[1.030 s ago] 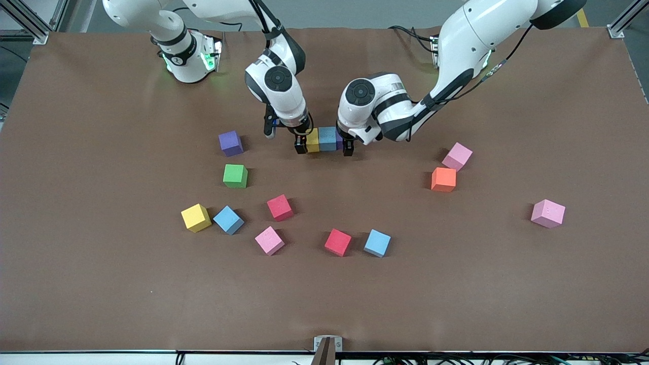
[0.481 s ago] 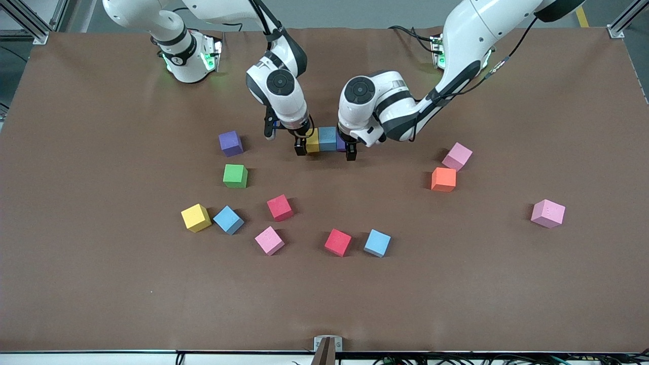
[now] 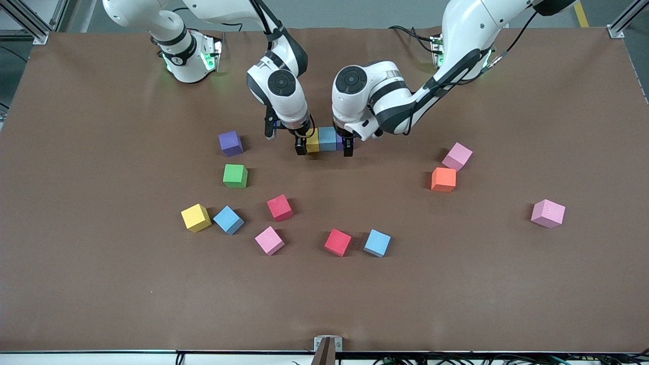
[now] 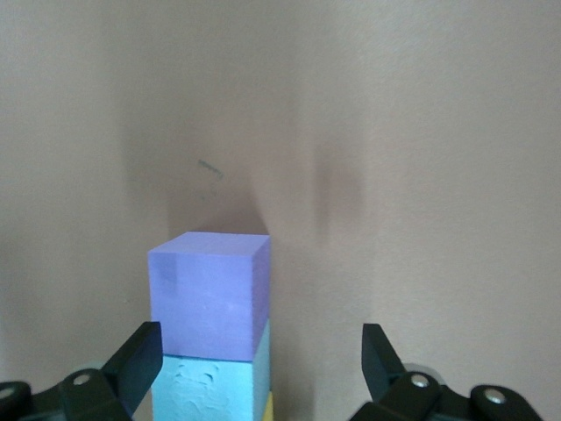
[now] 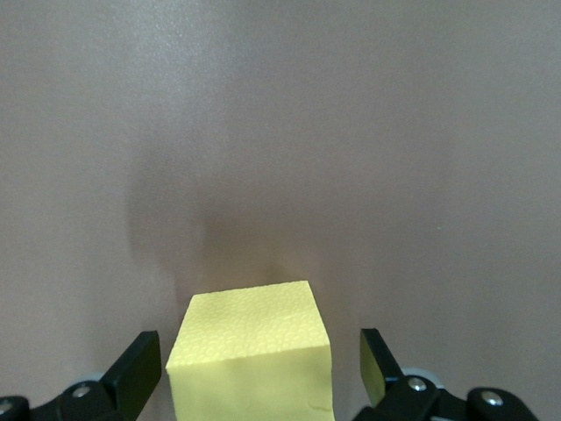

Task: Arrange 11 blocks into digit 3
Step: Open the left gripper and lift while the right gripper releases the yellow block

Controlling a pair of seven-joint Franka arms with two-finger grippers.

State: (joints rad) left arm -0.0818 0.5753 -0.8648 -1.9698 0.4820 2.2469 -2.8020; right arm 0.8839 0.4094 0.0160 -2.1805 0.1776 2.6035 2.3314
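Note:
A yellow block, a blue block and a purple block touch in a short row mid-table. My right gripper stands open at the yellow block, its fingers clear of both sides. My left gripper stands open above the purple block, which lies nearer to one finger. Loose blocks lie nearer the camera: purple, yellow, blue, red, pink, red, blue, orange.
A green cube sits beside the loose purple block. Toward the left arm's end lie a pink cube touching the orange one and another pink cube on its own. The brown table cover is bare near the camera.
The left arm's wrist has swung a little toward the right arm's end, its fingers rising above the purple block. The row and the right gripper look unmoved.

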